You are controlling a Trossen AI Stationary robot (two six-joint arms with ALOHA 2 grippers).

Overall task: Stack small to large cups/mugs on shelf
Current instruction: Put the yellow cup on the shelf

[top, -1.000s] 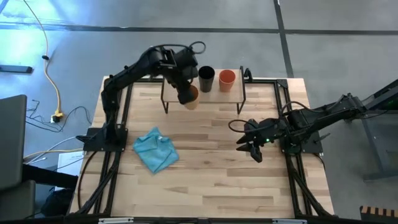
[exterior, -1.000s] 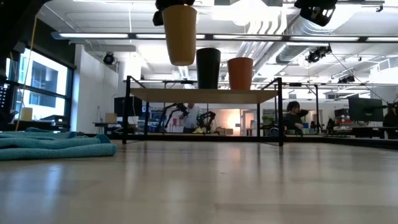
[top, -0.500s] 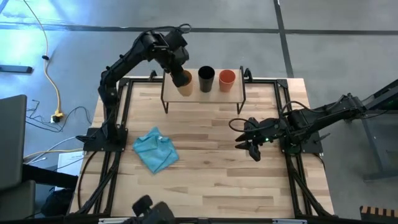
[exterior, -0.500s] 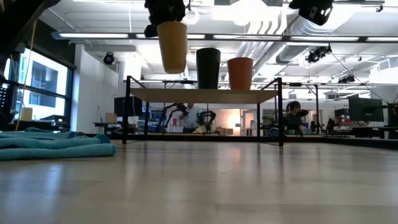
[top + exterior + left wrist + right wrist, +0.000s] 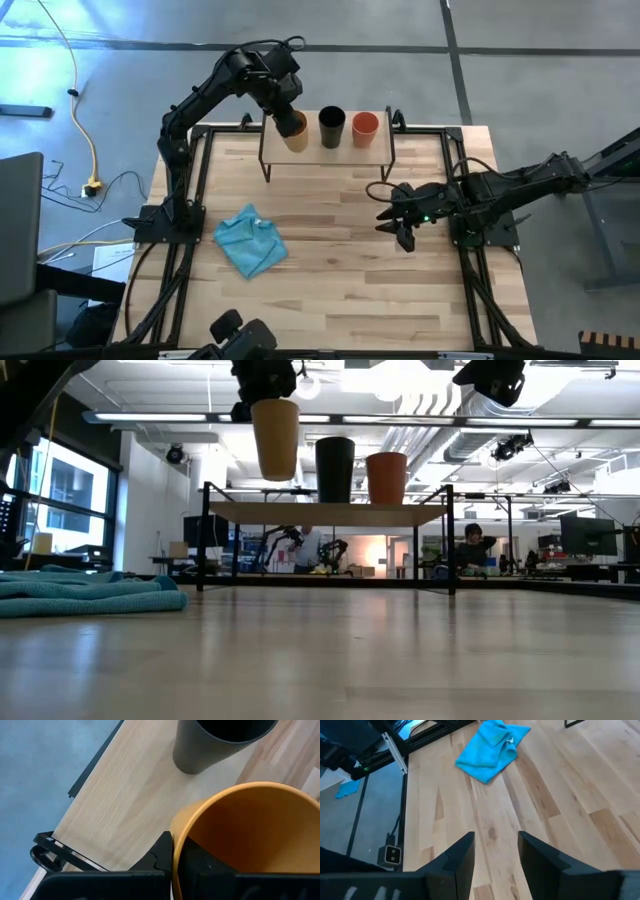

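Observation:
My left gripper (image 5: 283, 102) is shut on the yellow-orange cup (image 5: 293, 128) and holds it over the left end of the shelf (image 5: 325, 152), a low light-wood board on thin black legs at the table's far edge. The black cup (image 5: 331, 127) stands on its base at the shelf's middle, and the red cup (image 5: 365, 127) stands to the right of it. In the low view the yellow-orange cup (image 5: 275, 440) hangs clear above the board (image 5: 330, 509), left of the black cup (image 5: 334, 468). My right gripper (image 5: 400, 226) is open over the table's right middle. My left gripper holds the yellow-orange cup by its rim (image 5: 173, 837), with one finger (image 5: 162, 854) outside the wall and the other finger (image 5: 196, 861) inside the cup. The fingers come from above, pointing down. The cup hangs upright below them, its base lifted clear of the shelf.
A light blue cloth (image 5: 250, 240) lies crumpled on the table's left near part, also seen in the right wrist view (image 5: 492, 745). Bare tabletop (image 5: 340, 290) stretches between the cloth and my right gripper. Black frame rails run along both table sides.
My left gripper has carried the yellow-orange cup toward the table's far edge, from in front of the shelf to over its left end, and the cup has stayed upright in the hold. My right gripper has shifted a little toward the table's far edge.

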